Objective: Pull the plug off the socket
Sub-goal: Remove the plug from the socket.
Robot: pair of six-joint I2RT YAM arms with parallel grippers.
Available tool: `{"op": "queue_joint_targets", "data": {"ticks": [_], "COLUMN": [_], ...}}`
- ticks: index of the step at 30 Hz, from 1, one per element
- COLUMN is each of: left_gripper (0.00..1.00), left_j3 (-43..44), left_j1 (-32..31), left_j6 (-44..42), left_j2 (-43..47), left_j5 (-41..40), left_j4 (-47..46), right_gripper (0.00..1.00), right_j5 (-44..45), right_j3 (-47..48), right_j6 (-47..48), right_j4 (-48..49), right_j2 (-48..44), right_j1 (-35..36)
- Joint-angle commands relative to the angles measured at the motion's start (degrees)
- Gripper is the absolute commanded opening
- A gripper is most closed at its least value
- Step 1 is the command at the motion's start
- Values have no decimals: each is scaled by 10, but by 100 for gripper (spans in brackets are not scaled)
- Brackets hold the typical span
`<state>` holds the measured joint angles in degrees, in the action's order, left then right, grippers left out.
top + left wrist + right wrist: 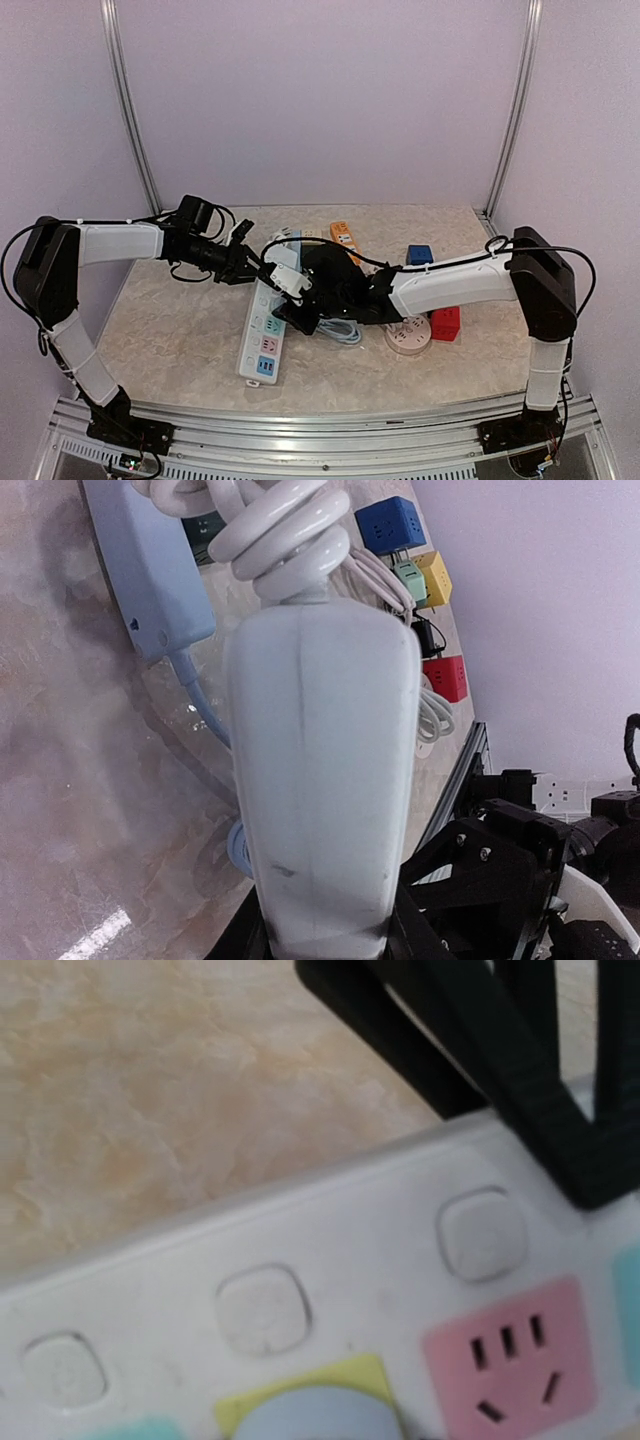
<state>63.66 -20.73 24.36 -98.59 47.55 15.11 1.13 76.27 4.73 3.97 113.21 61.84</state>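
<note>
A long white power strip [262, 340] with coloured sockets lies in the middle of the table. My left gripper [243, 265] is at its far end. In the left wrist view this gripper [325, 935] is shut on a white plastic body [320, 760], apparently the strip's end, with a coiled white cord [280, 530] beyond it. My right gripper [297, 305] is closed on the light-blue plug at the strip's middle. The blurred right wrist view shows the strip's face [340, 1260] and a light-blue plug [315, 1422] in a yellow socket at the bottom edge. The right fingers are hidden.
An orange strip [343, 236], a blue cube socket [419, 255], a red cube socket [446, 322] and a round white socket [407, 335] lie to the right. A loose cord bundle [340, 330] lies beside the strip. A light-blue housing [150, 570] lies nearby. Black bars [480, 1060] cross the right wrist view.
</note>
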Motion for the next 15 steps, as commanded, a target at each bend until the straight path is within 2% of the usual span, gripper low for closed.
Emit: {"op": "queue_joint_targets", "data": {"ticks": [1, 10, 15], "left_gripper": [0, 0, 0], "left_j3": [13, 15, 15], "left_j1": [16, 6, 6], "left_j6": [13, 8, 9], "left_j2": [10, 9, 9], "left_j5": [4, 16, 17], "left_j4": [-9, -13, -13], "right_gripper": [0, 0, 0], "right_j5": [-63, -150, -165], "right_j3": [-13, -15, -15], "right_j6": [-42, -84, -88], "right_j4": [10, 21, 22], "right_j2": [-42, -36, -35], "right_j1": [-28, -62, -69]}}
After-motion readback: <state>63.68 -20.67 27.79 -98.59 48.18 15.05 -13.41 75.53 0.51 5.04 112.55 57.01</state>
